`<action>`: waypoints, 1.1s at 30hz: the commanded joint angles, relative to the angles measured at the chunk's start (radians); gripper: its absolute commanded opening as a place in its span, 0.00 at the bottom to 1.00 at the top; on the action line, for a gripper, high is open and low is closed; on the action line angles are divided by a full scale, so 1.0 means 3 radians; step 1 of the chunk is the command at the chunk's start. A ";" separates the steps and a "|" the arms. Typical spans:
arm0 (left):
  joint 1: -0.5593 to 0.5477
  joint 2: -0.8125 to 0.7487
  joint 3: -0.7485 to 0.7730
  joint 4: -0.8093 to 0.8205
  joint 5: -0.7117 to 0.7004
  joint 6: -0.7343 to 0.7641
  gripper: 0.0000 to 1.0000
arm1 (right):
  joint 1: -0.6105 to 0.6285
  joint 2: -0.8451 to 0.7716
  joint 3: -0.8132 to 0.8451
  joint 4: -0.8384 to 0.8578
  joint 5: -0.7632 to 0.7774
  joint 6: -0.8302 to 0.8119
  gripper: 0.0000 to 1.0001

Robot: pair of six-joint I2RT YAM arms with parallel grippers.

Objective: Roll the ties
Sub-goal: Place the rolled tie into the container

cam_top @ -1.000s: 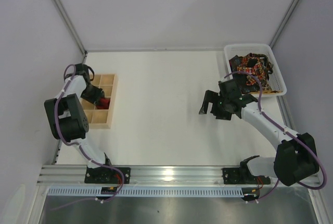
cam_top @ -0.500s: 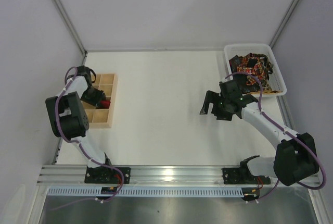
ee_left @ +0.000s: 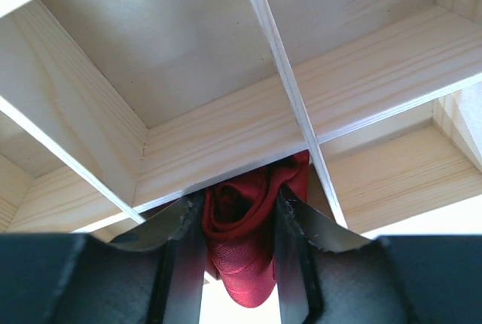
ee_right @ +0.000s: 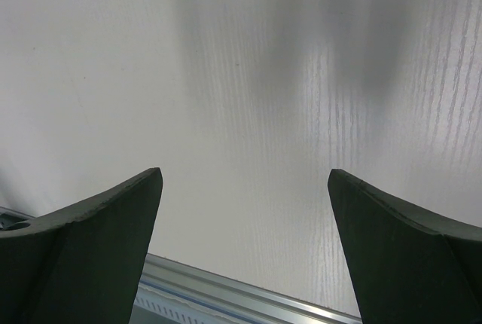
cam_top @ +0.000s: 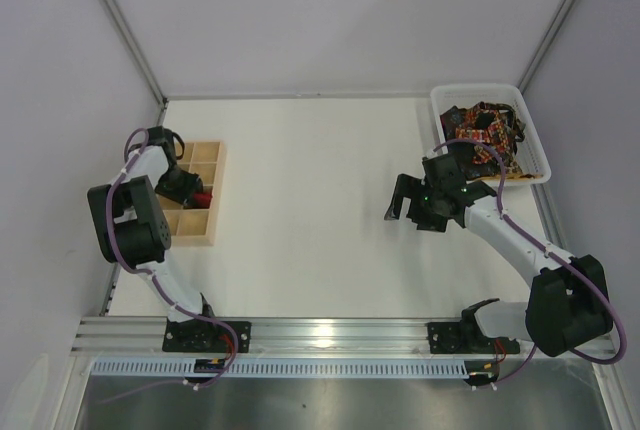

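Left gripper [ee_left: 239,215]: clamped on a rolled red tie [ee_left: 242,252], one dark finger [ee_left: 181,241] pressed against each side of the roll.
Red tie: wound into a tight coil of bright red fabric, held inside a compartment of the wooden box [cam_top: 190,230], beside where two thin dividers crossed.
Place in box: seen from above, the red [cam_top: 204,196] showed in the column nearer the table's middle, about midway along the box; whether the roll rested on the compartment floor could not be told.
Wooden box: pale wood, split into square compartments, lying at the left side of the table [cam_top: 300,200].
Right gripper [cam_top: 402,205]: jaws spread wide with nothing between them, poised above bare white table right of centre.
Right wrist view: the two dark fingertips [ee_right: 98,218], the tabletop and a strip of the metal rail at its edge were visible.
Other ties [cam_top: 485,130]: dark with red, orange and yellow patterning, heaped loose in a white basket [cam_top: 537,145] at the far right corner.
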 commanded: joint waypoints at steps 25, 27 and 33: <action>0.0083 -0.0224 0.0147 -0.0258 -0.0049 0.0249 0.69 | -0.0020 -0.0062 -0.0021 0.0073 -0.0057 -0.0049 1.00; 0.0083 -0.0244 0.0137 -0.0278 -0.0024 0.0254 0.70 | -0.0025 -0.0062 -0.0021 0.0083 -0.0057 -0.0049 1.00; 0.0078 -0.0372 0.0137 -0.0360 -0.0064 0.0269 0.74 | -0.0025 -0.0047 -0.0031 0.0094 -0.0072 -0.0044 1.00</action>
